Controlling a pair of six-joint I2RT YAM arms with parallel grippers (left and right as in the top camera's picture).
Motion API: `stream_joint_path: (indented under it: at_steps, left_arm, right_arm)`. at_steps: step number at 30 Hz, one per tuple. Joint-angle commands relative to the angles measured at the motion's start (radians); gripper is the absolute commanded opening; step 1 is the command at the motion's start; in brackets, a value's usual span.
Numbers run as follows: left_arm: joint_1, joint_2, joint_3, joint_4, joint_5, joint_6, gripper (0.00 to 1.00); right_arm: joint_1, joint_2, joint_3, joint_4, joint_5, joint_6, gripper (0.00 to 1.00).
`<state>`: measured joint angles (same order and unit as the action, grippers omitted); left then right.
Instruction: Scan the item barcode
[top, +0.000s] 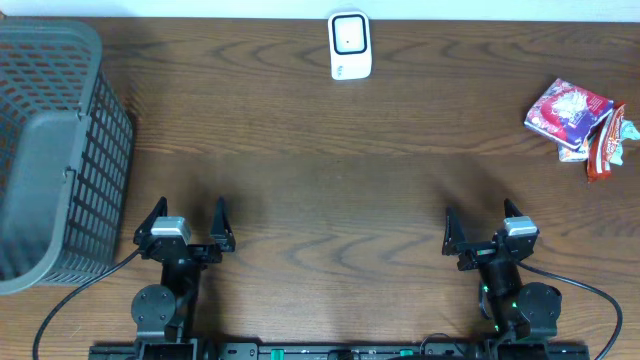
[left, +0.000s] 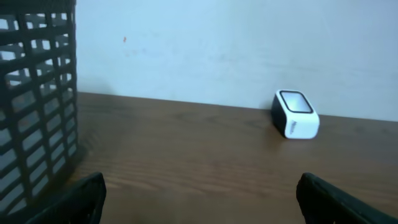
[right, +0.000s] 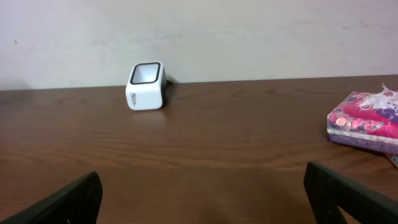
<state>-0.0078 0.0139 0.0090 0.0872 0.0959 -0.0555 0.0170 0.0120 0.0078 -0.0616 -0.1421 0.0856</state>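
A white barcode scanner (top: 350, 45) with a dark window stands at the table's far edge; it also shows in the left wrist view (left: 295, 114) and the right wrist view (right: 146, 85). A red and pink packet (top: 567, 110) lies at the far right, with a red wrapper (top: 603, 142) and other packets beside it; the pile's edge (right: 364, 121) shows in the right wrist view. My left gripper (top: 188, 222) stands open near the front left, nothing between its fingers. My right gripper (top: 482, 230) stands open near the front right, also empty. Both are far from the packets and scanner.
A large grey mesh basket (top: 55, 150) fills the left side of the table, close to my left gripper; its wall (left: 34, 106) shows in the left wrist view. A pale wall rises behind the table's far edge.
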Motion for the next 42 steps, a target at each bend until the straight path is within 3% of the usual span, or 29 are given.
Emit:
stream_joint_path:
  at_steps: [1, 9, 42]
  left_arm:
    - [0.009, -0.013, -0.005, 0.011, -0.002, -0.005, 0.98]
    - [0.019, -0.013, -0.005, -0.153, -0.002, 0.003, 0.98]
    - [0.019, -0.010, -0.005, -0.151, -0.002, 0.002, 0.98]
  right_arm:
    - [-0.004, -0.005, -0.002, -0.002, 0.002, -0.013, 0.99]
    - [-0.004, -0.005, -0.002, -0.002, 0.002, -0.013, 0.99]
    - [-0.004, -0.005, -0.002, -0.002, 0.002, -0.013, 0.99]
